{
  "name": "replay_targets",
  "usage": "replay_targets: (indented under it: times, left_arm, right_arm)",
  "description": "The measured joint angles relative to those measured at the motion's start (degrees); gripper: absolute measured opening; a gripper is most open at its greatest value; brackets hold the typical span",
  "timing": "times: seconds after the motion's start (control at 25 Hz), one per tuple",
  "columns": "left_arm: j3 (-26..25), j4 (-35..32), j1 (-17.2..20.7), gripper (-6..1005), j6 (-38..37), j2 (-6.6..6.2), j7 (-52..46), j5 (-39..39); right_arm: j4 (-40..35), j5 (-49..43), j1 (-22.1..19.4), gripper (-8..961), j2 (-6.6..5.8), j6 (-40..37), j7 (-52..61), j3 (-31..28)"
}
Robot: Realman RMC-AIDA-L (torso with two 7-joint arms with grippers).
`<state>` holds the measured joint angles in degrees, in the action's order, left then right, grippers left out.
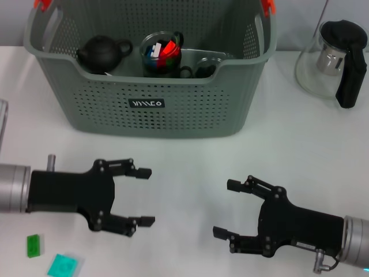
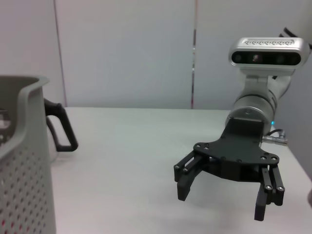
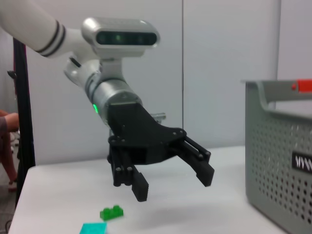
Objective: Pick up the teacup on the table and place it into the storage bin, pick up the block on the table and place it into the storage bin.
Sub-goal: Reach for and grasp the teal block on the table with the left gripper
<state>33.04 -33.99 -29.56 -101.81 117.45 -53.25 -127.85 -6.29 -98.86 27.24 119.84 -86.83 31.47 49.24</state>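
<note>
The grey-green perforated storage bin (image 1: pixel 155 109) stands at the back middle of the table. Inside it are a glass teacup (image 1: pixel 161 55) holding red, blue and white pieces, a black teapot (image 1: pixel 102 53) and another glass piece (image 1: pixel 203 68). A green block (image 1: pixel 33 244) lies near the table's front left, in front of my left arm; it also shows in the right wrist view (image 3: pixel 111 212). My left gripper (image 1: pixel 148 196) is open and empty in front of the bin. My right gripper (image 1: pixel 223 208) is open and empty, facing the left one. No teacup shows on the table itself.
A glass pitcher with a black handle (image 1: pixel 337 60) stands at the back right, beside the bin. A flat teal piece (image 1: pixel 62 265) lies by the green block. White table lies between the two grippers and in front of the bin.
</note>
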Motion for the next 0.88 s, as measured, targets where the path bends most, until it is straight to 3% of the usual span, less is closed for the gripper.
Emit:
replay_targets:
  times: [0.12, 0.32, 0.4, 0.88]
  left_arm:
    - [0.8, 1.0, -0.4, 875, 1.7, 0.34, 0.4, -0.4]
    - [2.6, 2.2, 1.4, 875, 9.4, 2.98, 3.8, -0.4]
    - [2.5, 2.2, 1.9, 874, 10.0, 3.46, 3.9, -0.1]
    - [1.8, 2.0, 1.3, 873, 9.0, 3.07, 3.4, 0.1]
  right_arm:
    - [-1.1, 0.1, -0.2, 946, 0.20, -0.2, -0.1, -0.1]
    - [-1.4, 0.1, 0.4, 946, 0.36, 2.1, -0.1, -0.1]
    - [-1.4, 0.1, 0.6, 946, 0.37, 2.5, 0.2, -0.1]
    - [-1.4, 0.0, 1.0, 946, 0.30, 3.2, 0.6, 0.1]
